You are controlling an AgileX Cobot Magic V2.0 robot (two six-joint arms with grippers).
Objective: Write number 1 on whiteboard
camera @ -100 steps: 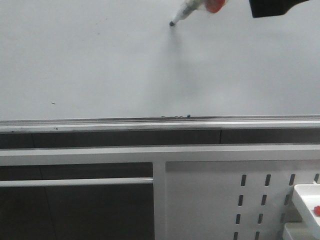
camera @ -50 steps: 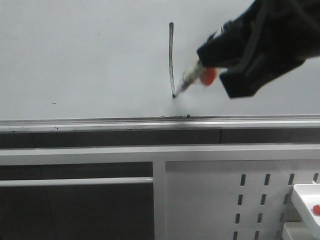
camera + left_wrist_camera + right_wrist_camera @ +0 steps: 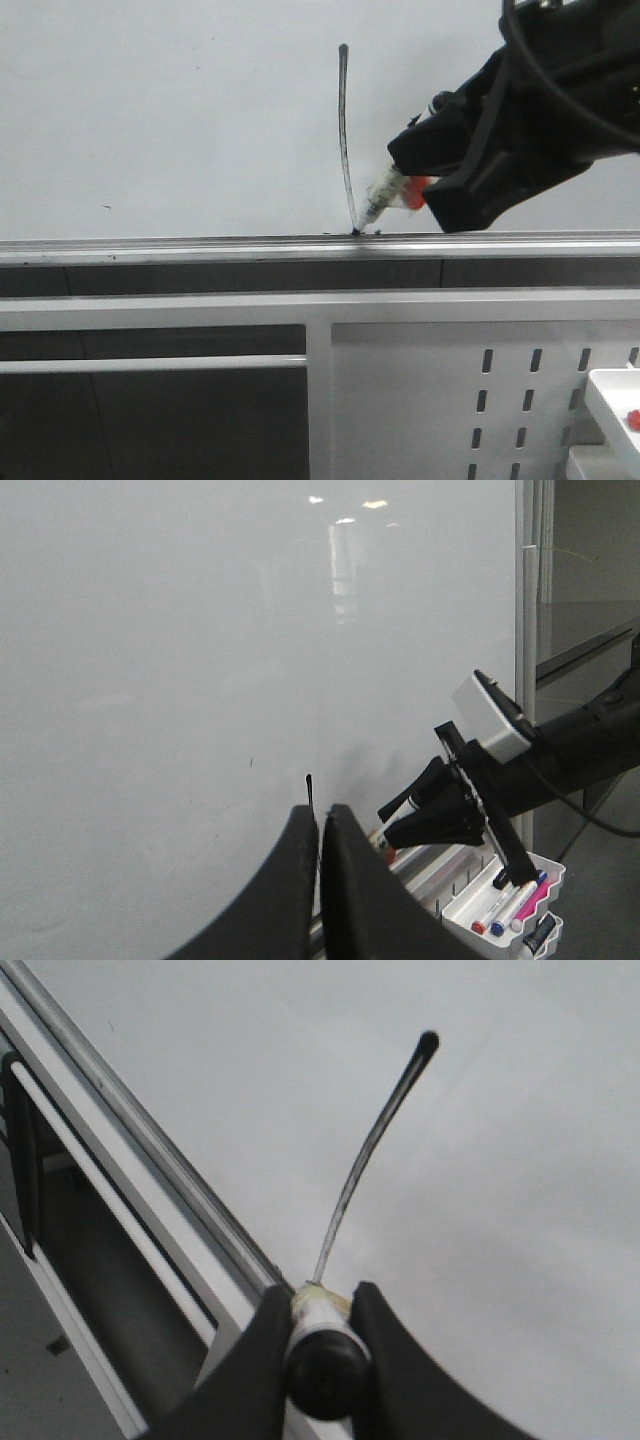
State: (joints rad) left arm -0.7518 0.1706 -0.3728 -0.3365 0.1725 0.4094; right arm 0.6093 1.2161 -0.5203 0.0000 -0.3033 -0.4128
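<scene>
- Your right gripper (image 3: 410, 195) is clamped on the marker (image 3: 378, 205); in the right wrist view both fingers (image 3: 262, 1345) press its barrel.
- The marker's tip touches the whiteboard (image 3: 170, 120) just above the rail (image 3: 200, 247), at the gripper's 8 o'clock.
- The 1 (image 3: 345, 130) runs from that tip up toward 12, thicker at the top.
- Your left gripper (image 3: 320, 830) is closed and holds nothing.
- A tray (image 3: 500, 905) of pens sits beside the board.

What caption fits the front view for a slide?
Right gripper presses a white marker pen to the pale glossy whiteboard at the foot of a long black near-vertical stroke.
</scene>
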